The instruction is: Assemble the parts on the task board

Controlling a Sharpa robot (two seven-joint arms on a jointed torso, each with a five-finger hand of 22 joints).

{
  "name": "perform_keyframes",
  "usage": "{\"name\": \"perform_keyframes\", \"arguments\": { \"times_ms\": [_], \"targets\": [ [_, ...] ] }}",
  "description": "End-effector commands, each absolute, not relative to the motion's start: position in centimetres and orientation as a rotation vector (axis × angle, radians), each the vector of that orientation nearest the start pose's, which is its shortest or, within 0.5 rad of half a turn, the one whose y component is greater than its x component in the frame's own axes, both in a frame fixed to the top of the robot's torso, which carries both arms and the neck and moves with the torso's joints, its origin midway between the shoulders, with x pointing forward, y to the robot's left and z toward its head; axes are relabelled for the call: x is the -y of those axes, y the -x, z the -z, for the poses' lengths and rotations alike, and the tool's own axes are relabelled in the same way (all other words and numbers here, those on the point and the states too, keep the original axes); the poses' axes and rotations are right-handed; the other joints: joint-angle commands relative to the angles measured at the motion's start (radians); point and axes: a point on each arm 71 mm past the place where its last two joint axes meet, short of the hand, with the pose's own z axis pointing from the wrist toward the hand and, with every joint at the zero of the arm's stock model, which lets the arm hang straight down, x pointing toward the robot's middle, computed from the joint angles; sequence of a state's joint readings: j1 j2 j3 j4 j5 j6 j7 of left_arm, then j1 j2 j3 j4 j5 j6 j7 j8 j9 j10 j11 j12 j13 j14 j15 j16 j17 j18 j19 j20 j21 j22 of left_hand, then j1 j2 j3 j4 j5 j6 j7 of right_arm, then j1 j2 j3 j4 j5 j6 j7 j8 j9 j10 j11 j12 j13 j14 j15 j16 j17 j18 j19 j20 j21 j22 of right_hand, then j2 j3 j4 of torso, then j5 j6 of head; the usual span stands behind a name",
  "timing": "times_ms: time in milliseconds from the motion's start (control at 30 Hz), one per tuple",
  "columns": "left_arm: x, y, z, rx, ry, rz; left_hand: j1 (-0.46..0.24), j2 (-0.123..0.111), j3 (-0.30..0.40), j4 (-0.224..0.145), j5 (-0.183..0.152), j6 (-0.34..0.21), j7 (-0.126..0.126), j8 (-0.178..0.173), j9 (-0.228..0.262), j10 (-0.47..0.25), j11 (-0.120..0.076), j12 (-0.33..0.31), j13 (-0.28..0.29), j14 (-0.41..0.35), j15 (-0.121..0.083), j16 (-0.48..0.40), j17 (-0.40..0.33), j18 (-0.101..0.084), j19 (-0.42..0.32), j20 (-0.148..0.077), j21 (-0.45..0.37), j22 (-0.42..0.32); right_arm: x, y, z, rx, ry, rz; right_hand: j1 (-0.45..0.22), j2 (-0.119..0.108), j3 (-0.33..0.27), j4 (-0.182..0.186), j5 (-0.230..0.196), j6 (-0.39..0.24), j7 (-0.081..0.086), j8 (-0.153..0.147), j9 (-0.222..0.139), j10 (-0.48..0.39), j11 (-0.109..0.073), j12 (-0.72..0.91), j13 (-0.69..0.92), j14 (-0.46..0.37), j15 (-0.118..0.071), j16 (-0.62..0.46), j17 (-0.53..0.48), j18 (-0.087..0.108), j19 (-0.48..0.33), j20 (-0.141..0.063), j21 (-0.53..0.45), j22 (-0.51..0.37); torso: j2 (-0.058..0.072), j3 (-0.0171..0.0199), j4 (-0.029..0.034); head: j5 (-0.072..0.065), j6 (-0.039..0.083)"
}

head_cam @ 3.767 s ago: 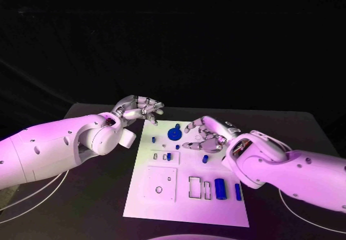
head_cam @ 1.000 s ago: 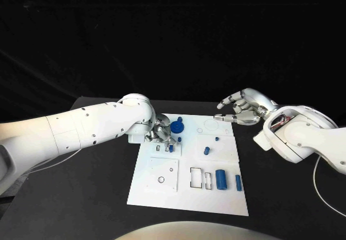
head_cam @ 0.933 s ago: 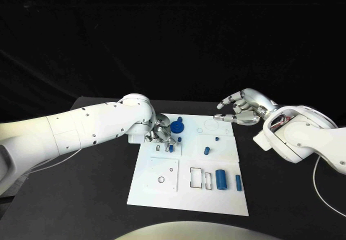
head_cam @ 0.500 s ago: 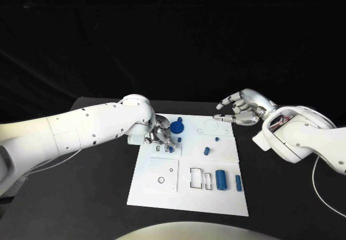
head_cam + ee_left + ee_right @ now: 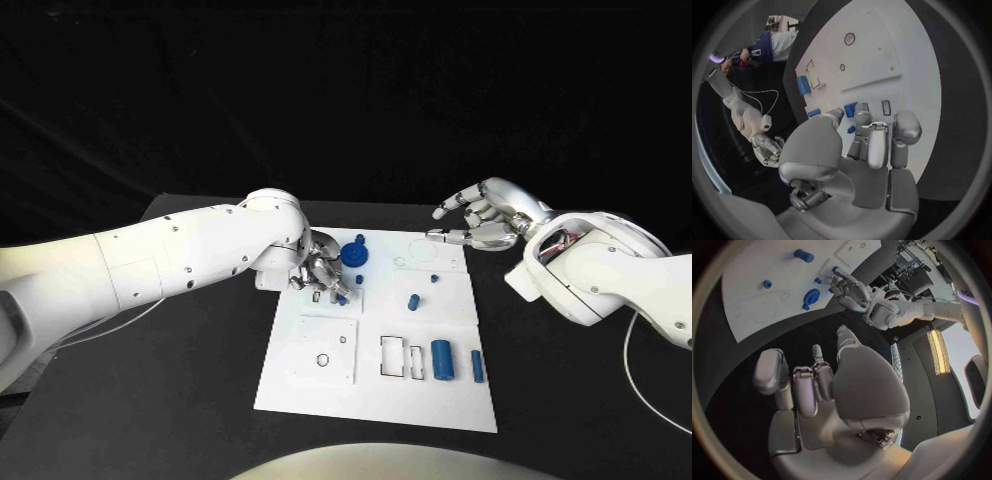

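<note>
My left hand (image 5: 320, 272) has lowered, reaching for a blue part (image 5: 340, 297) on the board (image 5: 375, 400); right hand (image 5: 483, 220) spread, idle; insertion pending.

Left hand (image 5: 320, 272) crowds the board's (image 5: 375, 395) far-left slots; right hand (image 5: 486, 222) hangs beyond its far-right corner.

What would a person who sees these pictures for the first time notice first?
First, the white task board in the middle of the black table, dotted with small blue parts such as the round blue piece near its far edge. Next, the left hand, lowered onto the board's far left part, its fingertips at a small blue part. The right hand hovers above the board's far right corner, holding nothing.
</note>
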State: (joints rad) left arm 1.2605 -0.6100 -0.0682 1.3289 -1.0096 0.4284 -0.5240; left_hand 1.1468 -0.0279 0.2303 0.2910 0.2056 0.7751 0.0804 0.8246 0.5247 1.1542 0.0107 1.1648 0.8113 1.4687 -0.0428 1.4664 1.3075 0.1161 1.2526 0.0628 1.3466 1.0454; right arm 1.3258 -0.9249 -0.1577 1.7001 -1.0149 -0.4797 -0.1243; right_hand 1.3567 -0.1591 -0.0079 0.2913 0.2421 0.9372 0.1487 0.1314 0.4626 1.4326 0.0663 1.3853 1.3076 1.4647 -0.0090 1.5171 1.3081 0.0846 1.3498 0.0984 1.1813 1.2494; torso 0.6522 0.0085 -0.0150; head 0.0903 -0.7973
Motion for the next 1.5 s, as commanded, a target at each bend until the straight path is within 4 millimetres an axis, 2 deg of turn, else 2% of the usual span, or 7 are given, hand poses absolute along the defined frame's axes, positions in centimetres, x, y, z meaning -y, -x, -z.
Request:
{"name": "perform_keyframes", "arguments": {
  "times_ms": [33, 167, 300, 500, 700, 967, 1500],
  "targets": [
    [-14.8, -49.8, 22.9, -2.585, -0.039, 0.449, 0.028, 0.011, 0.026, -0.001, 0.004, -0.006, 0.001, -0.002, 0.004, -0.009, -0.001, -0.005, -0.003, 0.040, -0.008, -0.002, 0.017, -0.011, -0.003, -0.003, 0.007, 0.002, 20.0, -46.0, 15.7, -1.679, -0.243, -0.845, 0.000, 0.007, -0.006, 0.000, 0.005, 0.003, -0.003, 0.003, 0.001, -0.007, -0.003, -0.004, 0.078, 0.061, 0.002, -0.004, 0.056, 0.012, -0.005, 0.002, -0.002, 0.001, 0.000, 0.0007, -0.0004, 0.001, 0.000],
    [-14.8, -49.8, 22.9, -2.580, -0.023, 0.456, 0.077, 0.021, 0.085, -0.003, 0.003, -0.010, -0.001, -0.005, 0.011, -0.011, -0.003, -0.005, -0.007, 0.040, -0.010, -0.001, 0.017, -0.011, -0.003, -0.004, 0.008, 0.003, 20.0, -46.1, 15.7, -1.680, -0.242, -0.845, 0.000, 0.007, -0.006, 0.000, 0.005, 0.003, -0.003, 0.003, 0.001, -0.007, -0.003, -0.004, 0.078, 0.061, 0.002, -0.004, 0.056, 0.012, -0.005, 0.002, -0.002, 0.001, 0.001, 0.0008, -0.0002, 0.001, 0.001],
    [-14.8, -49.9, 22.9, -2.567, -0.003, 0.468, 0.110, 0.012, 0.162, -0.005, 0.004, -0.013, -0.001, -0.004, 0.022, -0.014, -0.004, -0.006, -0.011, 0.039, -0.011, -0.002, 0.014, -0.011, -0.005, -0.004, 0.008, 0.003, 20.0, -46.1, 15.7, -1.676, -0.242, -0.847, 0.001, 0.010, -0.006, 0.000, 0.005, 0.004, -0.003, 0.004, 0.002, -0.006, -0.003, -0.004, 0.078, 0.061, 0.001, -0.004, 0.057, 0.011, -0.003, 0.001, -0.001, 0.003, 0.000, 0.0010, -0.0001, 0.001, 0.002],
    [-14.8, -49.9, 22.9, -2.564, 0.024, 0.488, 0.120, -0.043, 0.362, -0.029, 0.003, -0.021, -0.001, 0.007, 0.051, -0.012, -0.004, -0.006, -0.018, 0.039, -0.011, -0.001, 0.014, -0.012, -0.004, -0.005, 0.012, 0.011, 20.1, -46.1, 15.8, -1.674, -0.244, -0.845, 0.002, 0.011, -0.005, 0.000, 0.005, 0.004, -0.003, 0.004, 0.002, -0.005, -0.003, -0.002, 0.079, 0.061, 0.001, -0.004, 0.058, 0.011, -0.002, 0.001, 0.000, 0.004, 0.001, 0.0010, 0.0001, 0.003, 0.003],
    [-15.0, -49.8, 22.9, -2.559, 0.062, 0.517, 0.081, -0.084, 0.555, -0.108, 0.000, -0.025, 0.003, 0.023, 0.079, -0.009, -0.002, -0.010, -0.027, 0.040, -0.009, 0.001, 0.017, -0.011, -0.005, -0.005, 0.015, 0.014, 20.1, -46.1, 15.9, -1.676, -0.244, -0.846, 0.003, 0.012, -0.005, -0.001, 0.005, 0.004, -0.003, 0.005, 0.002, -0.004, -0.003, -0.001, 0.080, 0.062, 0.001, -0.004, 0.061, 0.010, -0.002, 0.001, 0.001, 0.005, 0.001, 0.0010, -0.0004, 0.004, 0.005],
    [-16.0, -49.3, 22.2, -2.511, 0.151, 0.570, 0.025, -0.103, 0.651, -0.173, -0.001, -0.015, -0.001, 0.036, 0.100, 0.010, -0.007, -0.002, -0.018, 0.045, -0.013, 0.007, 0.027, -0.014, 0.006, -0.006, 0.025, 0.031, 20.1, -46.0, 15.9, -1.680, -0.243, -0.845, 0.003, 0.012, -0.005, -0.001, 0.005, 0.004, -0.003, 0.005, 0.002, -0.004, -0.003, -0.002, 0.080, 0.062, 0.001, -0.004, 0.059, 0.011, -0.002, 0.001, 0.000, 0.004, 0.000, 0.0020, 0.0016, 0.004, 0.005],
    [-17.8, -48.0, 21.8, -2.324, 0.182, 0.539, -0.022, -0.140, 0.747, -0.243, 0.011, 0.017, -0.011, 0.044, 0.113, 0.047, -0.017, 0.009, 0.001, 0.046, -0.023, 0.008, 0.029, -0.019, 0.024, -0.015, 0.042, 0.060, 20.5, -46.2, 16.1, -1.679, -0.252, -0.831, 0.003, 0.012, -0.006, 0.000, 0.005, 0.004, -0.004, 0.006, 0.003, -0.005, -0.004, -0.004, 0.078, 0.061, 0.000, -0.005, 0.057, 0.011, -0.002, 0.000, -0.001, 0.003, 0.001, 0.0013, 0.0028, 0.009, -0.005]
  ]
}}
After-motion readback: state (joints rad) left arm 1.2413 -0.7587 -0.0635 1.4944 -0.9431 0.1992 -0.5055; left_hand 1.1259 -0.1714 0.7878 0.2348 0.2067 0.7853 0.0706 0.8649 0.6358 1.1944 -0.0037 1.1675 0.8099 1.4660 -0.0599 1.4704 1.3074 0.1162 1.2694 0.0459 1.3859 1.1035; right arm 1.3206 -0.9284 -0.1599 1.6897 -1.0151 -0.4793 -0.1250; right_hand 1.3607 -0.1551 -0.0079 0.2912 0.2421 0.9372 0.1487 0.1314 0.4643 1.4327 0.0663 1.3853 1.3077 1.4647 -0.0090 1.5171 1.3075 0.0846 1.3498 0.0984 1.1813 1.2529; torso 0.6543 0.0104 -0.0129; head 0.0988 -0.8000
